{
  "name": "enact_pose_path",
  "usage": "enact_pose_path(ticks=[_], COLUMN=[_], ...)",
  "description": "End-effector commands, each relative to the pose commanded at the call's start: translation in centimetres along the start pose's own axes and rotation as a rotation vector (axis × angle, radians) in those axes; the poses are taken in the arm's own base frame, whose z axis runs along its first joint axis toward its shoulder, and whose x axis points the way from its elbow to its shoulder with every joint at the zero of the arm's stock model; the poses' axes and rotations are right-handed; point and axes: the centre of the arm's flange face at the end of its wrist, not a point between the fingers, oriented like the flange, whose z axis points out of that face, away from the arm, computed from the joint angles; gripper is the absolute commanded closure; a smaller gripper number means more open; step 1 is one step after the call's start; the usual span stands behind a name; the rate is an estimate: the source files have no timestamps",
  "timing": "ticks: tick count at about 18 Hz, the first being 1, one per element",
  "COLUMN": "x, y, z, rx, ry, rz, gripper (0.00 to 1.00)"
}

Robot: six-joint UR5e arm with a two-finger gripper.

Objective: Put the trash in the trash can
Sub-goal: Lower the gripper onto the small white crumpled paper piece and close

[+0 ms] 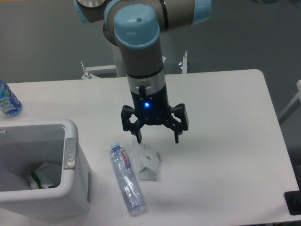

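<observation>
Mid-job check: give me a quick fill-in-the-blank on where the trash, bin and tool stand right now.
1. The tool hovers with its jaws ____.
2. The carton below it lies on the ____.
3. The clear bottle lies between the carton and the ____.
4. Something crumpled and white already sits ____ the trash can.

Answers: open; table; trash can; inside

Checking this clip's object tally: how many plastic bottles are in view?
2. A long clear plastic bottle with a red-lettered label lies on the white table beside the white rectangular bin; a blue-labelled bottle sits at the left edge, partly cropped. Others could be hidden inside the bin.
</observation>
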Motion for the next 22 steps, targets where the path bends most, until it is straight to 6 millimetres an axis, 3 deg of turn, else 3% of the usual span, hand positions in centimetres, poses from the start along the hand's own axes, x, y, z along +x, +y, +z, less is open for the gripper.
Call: enact_pose_path(ticks=[9, 18, 22], x=[1.8, 8.1, 8.2], y=[1.9, 4.9, 4.8], z=[10.0, 18.1, 18.8], rx=[-0.118, -0.22, -0.212], ry=[0.031, 0.097, 0.091], rz=[0.004, 0.055, 0.058], gripper=[0.0, 0.0, 0.0])
